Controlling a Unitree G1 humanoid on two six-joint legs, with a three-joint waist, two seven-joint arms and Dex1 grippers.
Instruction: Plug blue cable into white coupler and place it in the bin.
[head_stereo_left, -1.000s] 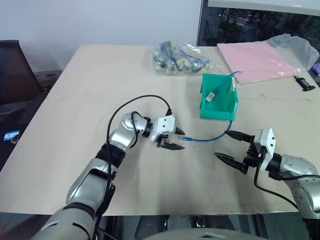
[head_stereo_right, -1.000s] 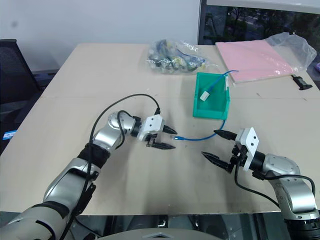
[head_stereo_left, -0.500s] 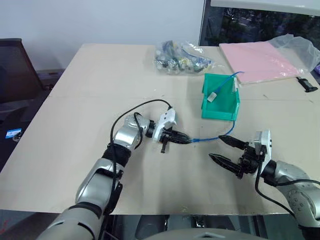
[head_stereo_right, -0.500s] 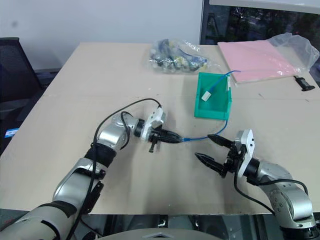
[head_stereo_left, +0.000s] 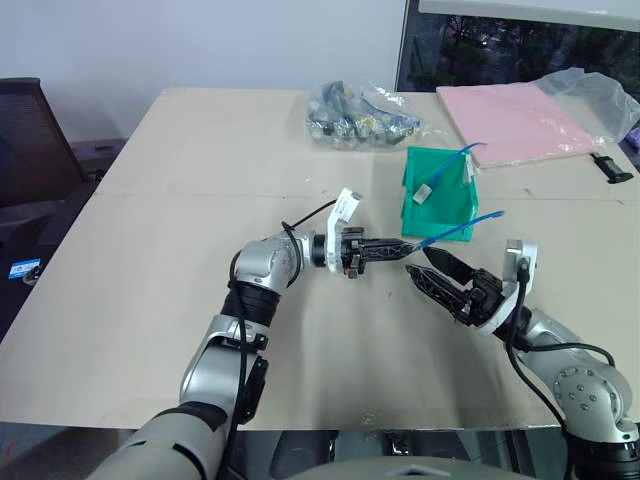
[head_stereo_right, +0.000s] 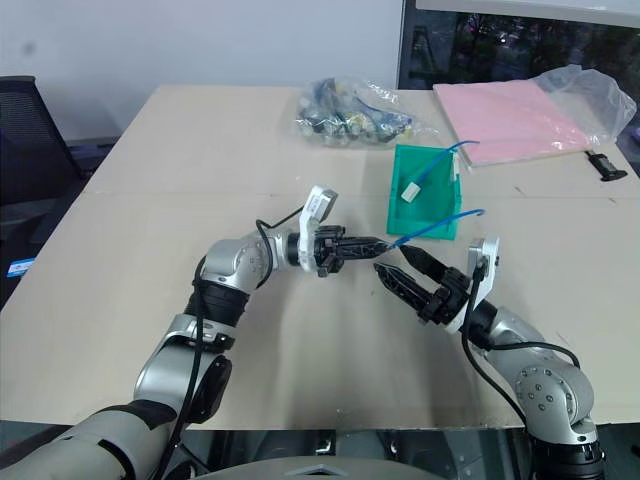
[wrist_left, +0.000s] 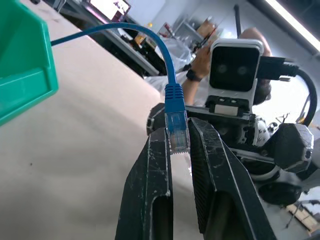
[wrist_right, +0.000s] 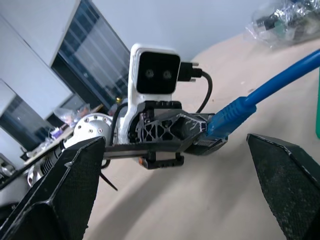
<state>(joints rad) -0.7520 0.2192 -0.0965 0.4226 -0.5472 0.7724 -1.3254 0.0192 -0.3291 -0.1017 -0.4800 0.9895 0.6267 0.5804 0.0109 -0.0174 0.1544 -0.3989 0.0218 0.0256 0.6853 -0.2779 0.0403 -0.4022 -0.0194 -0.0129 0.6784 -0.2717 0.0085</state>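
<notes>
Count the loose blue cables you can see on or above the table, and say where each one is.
2. One blue cable is pinched at its plug by the left gripper, above the table. The second cable lies in the bin. The clear bag may hide more.

Bare counter (head_stereo_left: 200, 180) lay open left of both pincers, bin (head_stereo_left: 440, 205) and bagged clutter (head_stereo_left: 362, 115) stood as obstacles beyond them.

Head stereo pair high over the table (head_stereo_left: 150, 200) — wrist cameras close, seemingly facing each other across the blue cable (wrist_left: 175, 107).
</notes>
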